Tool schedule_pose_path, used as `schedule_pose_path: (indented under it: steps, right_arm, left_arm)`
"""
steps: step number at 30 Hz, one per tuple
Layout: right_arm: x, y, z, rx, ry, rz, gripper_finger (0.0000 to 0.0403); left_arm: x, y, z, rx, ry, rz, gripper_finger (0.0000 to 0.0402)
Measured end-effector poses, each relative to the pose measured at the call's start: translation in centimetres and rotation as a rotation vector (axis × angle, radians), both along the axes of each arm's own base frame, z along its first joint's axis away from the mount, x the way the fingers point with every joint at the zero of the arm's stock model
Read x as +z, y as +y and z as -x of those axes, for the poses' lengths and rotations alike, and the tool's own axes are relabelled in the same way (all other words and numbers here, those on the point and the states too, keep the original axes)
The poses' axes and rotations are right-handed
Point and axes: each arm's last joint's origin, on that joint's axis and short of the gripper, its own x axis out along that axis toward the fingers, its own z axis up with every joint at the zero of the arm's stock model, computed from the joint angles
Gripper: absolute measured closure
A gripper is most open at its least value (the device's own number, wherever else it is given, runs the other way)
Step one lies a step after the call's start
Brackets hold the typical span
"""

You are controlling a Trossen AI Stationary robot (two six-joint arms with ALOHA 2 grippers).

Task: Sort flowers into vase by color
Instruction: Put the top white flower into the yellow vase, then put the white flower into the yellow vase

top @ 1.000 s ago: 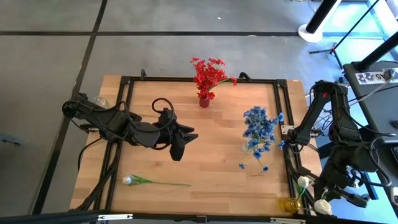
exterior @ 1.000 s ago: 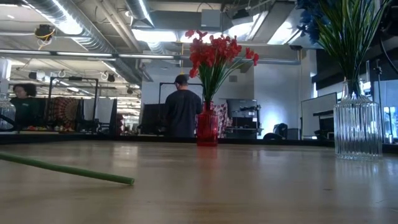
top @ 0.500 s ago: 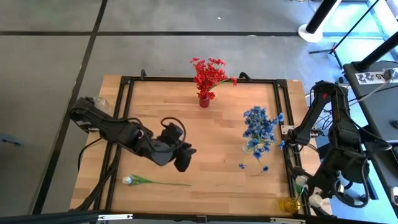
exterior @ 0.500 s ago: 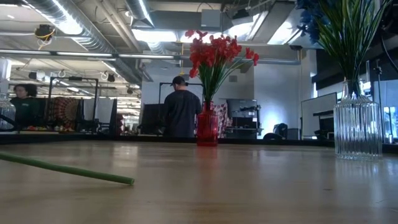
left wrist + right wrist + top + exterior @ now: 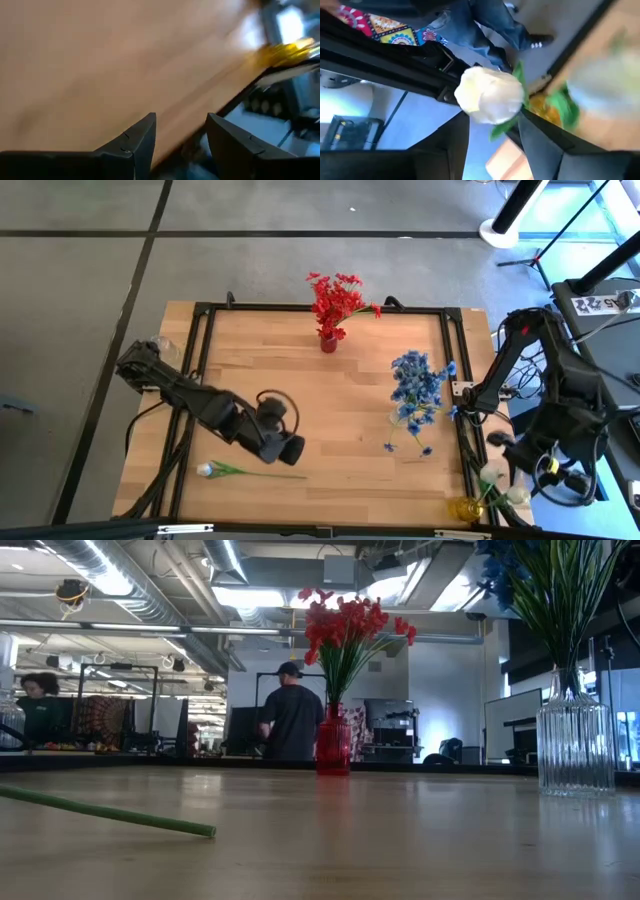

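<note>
A white flower lies on the table near the front left, and its green stem rests flat on the wood. My left gripper hovers open just past the stem's free end, with nothing between its fingers. Red flowers stand in a red vase. Blue flowers stand in a clear vase. At the front right corner, white flowers stand in a yellow vase. My right gripper is open there, a finger on each side below a white blossom.
Two blue blossoms hang low from the bunch in the clear vase. A black frame borders the tabletop. People stand in the room beyond the far edge. Bare wood lies between the vases and the white flower.
My left gripper has moved toward the table's near edge and down, tipping its fingers toward the lying white flower's stem. My right arm has shifted a little beside the yellow vase. The flower on the table has kept still.
</note>
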Motion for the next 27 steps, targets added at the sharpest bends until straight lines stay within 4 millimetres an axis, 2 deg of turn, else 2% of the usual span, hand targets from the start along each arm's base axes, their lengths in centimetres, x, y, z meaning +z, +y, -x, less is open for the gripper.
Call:
schedule_pose_path:
  steps: [4,7,10,14,17,22,27]
  right_arm:
    - [1.6,-1.6,0.3,-0.065,0.034,0.036,0.0231]
    - [3.0,-2.6,0.3,-0.109,0.002,0.032,0.0231]
    - [4.1,-3.4,0.4,-0.137,-0.029,0.022,0.0231]
    - [5.3,-4.6,0.5,-0.176,-0.073,0.022,0.0231]
    - [5.9,-5.1,0.5,-0.217,-0.106,0.019,0.023]
    - [6.4,-5.5,0.4,-0.287,-0.134,-0.002,0.023]
    - [6.5,-5.5,0.2,-0.381,-0.096,-0.024,0.023]
  left_arm:
    - [-1.9,-1.3,1.6,0.099,0.268,0.13,0.0219]
    - [-3.0,-2.5,2.2,0.055,0.389,0.128,0.0212]
    - [-4.5,-3.2,2.6,-0.053,0.551,0.094,0.0211]
    - [-6.6,-3.8,2.9,-0.279,0.756,0.034,0.0211]
    - [-8.9,-4.0,3.1,-0.439,0.837,0.05,0.0213]
    - [-14.1,-3.6,4.6,-0.62,0.94,0.132,0.0222]
    - [-18.2,-3.1,6.2,-0.793,0.932,0.165,0.0225]
